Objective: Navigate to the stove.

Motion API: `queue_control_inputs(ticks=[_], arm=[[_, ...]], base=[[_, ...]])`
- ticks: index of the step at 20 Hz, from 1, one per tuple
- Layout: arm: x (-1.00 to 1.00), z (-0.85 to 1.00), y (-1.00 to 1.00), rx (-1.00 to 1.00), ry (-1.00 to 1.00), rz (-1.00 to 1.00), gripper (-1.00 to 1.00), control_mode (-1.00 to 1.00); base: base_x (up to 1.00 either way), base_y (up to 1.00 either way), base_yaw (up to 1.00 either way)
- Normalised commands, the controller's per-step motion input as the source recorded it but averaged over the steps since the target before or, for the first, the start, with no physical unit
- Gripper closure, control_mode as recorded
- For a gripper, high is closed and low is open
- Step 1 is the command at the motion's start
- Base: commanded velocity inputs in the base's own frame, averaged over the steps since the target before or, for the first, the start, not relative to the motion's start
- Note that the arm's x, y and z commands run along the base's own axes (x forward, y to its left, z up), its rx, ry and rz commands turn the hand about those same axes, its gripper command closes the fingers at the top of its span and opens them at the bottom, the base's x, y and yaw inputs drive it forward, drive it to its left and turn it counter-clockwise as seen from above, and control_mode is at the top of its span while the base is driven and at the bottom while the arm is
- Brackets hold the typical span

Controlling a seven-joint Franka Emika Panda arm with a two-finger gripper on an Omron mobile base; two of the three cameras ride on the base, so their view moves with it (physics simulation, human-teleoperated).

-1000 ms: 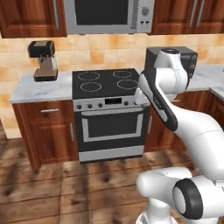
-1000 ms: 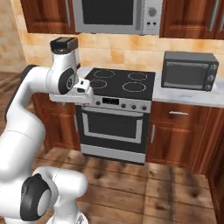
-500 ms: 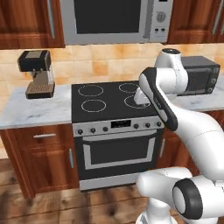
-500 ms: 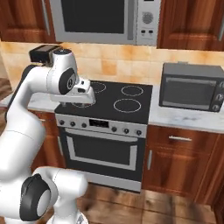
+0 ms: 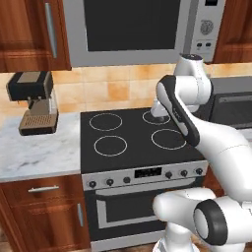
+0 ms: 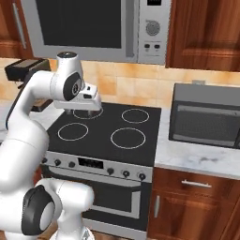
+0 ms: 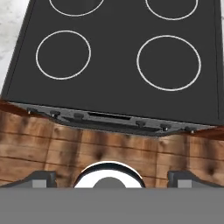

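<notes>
The stove point(image 5: 133, 140) stands straight ahead, close and centred: a steel range with a flat black glass cooktop, four white ring burners and a knob panel point(image 5: 147, 174) above the oven door. It also fills the middle of the right base view as the stove point(image 6: 105, 133). My gripper point(image 6: 78, 111) hangs over the floor in front of the stove, pointing down. In the hand view the stove point(image 7: 118, 65) lies ahead, and the gripper point(image 7: 113, 178) is open, its fingertips point(image 7: 41, 178) wide apart with nothing between them.
A silver microwave point(image 5: 133, 29) hangs above the range. A coffee machine point(image 5: 34, 101) sits on the marble counter point(image 5: 34, 157) to the left. A black toaster oven point(image 6: 204, 122) sits on the counter to the right. Wooden floor point(image 7: 43, 148) lies before the oven.
The whole picture has shifted: the base has driven closer, so the stove looks larger and nearer. The arm keeps the same pose in front of the stove.
</notes>
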Motion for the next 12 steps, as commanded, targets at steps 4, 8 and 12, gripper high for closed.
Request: queue_control_inputs(ticks=[4, 8, 12], arm=[[0.00, 0.00, 0.00, 0.00, 0.00, 0.00, -1.00, 1.00], [0.00, 0.00, 0.00, 0.00, 0.00, 0.00, -1.00, 1.00], [0.00, 0.00, 0.00, 0.00, 0.00, 0.00, -1.00, 1.00]], base=[[0.60, 0.00, 0.00], [0.46, 0.00, 0.00], [0.43, 0.00, 0.00]])
